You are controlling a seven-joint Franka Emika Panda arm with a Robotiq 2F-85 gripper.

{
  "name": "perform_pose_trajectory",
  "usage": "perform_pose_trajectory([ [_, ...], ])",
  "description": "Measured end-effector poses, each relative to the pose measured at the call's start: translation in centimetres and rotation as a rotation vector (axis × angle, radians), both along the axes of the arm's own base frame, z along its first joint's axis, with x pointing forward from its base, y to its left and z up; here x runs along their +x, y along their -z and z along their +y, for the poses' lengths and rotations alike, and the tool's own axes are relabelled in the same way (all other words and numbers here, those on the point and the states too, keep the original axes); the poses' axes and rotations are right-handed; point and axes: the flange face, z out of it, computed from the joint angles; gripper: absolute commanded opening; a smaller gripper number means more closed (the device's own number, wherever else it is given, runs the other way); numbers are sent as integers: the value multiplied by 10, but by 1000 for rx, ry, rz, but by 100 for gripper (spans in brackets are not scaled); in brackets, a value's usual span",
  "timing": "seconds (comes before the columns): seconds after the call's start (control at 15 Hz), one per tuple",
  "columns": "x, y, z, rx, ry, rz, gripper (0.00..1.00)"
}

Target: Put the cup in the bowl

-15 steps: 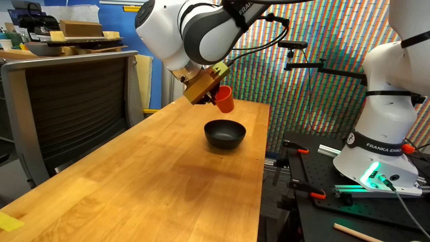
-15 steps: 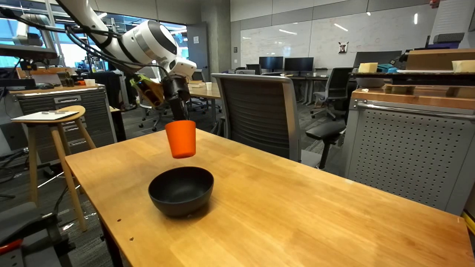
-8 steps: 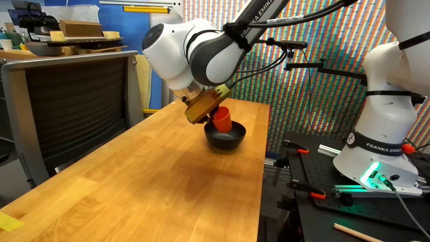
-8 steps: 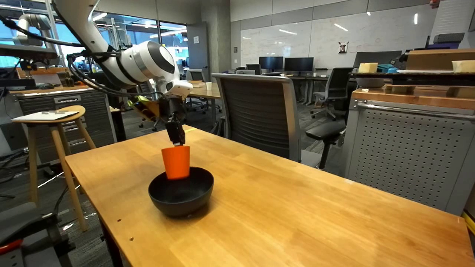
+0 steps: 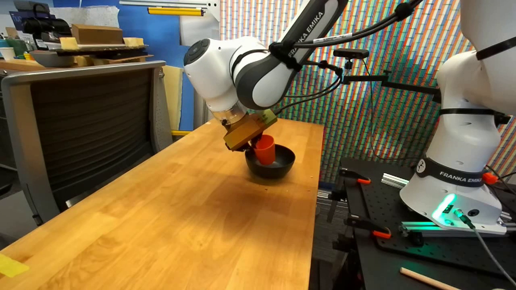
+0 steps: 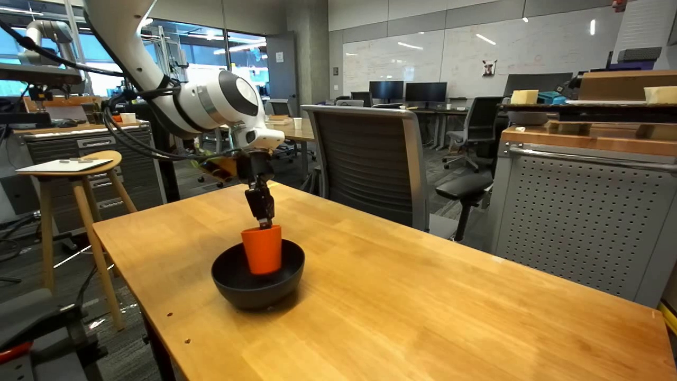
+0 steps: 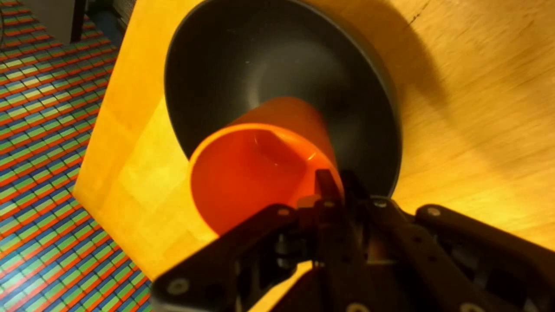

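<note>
Your black two-fingered tool (image 7: 337, 187) pinches the wall of the tapered orange-red plastic cup (image 6: 263, 254), which leans inside the round black bowl (image 6: 248, 297) on the yellow-brown wooden surface (image 6: 423, 296). You cannot tell whether the cup's base touches the bowl. In the wrist view, your tool hides part of the cup's rim; the bowl's upper edge is cropped.

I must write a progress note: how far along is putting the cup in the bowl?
Looks done: the cup has its lower part inside the bowl.
In hand: the tool grips the cup's rim.
Left, probably: letting go and withdrawing; contact with the bowl's bottom is unclear.
</note>
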Motion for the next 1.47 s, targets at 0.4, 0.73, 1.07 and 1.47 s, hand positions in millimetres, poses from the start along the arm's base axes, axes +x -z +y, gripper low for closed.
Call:
perform_pose_trajectory([
  [0.4,-3,5,-26,35,78,2,66],
  [0.73,14,-50,-2,124,71,-83,100],
  [1.07,38,-149,47,207,-96,-210,100],
  [1.47,34,-202,101,372,-333,-116,100],
])
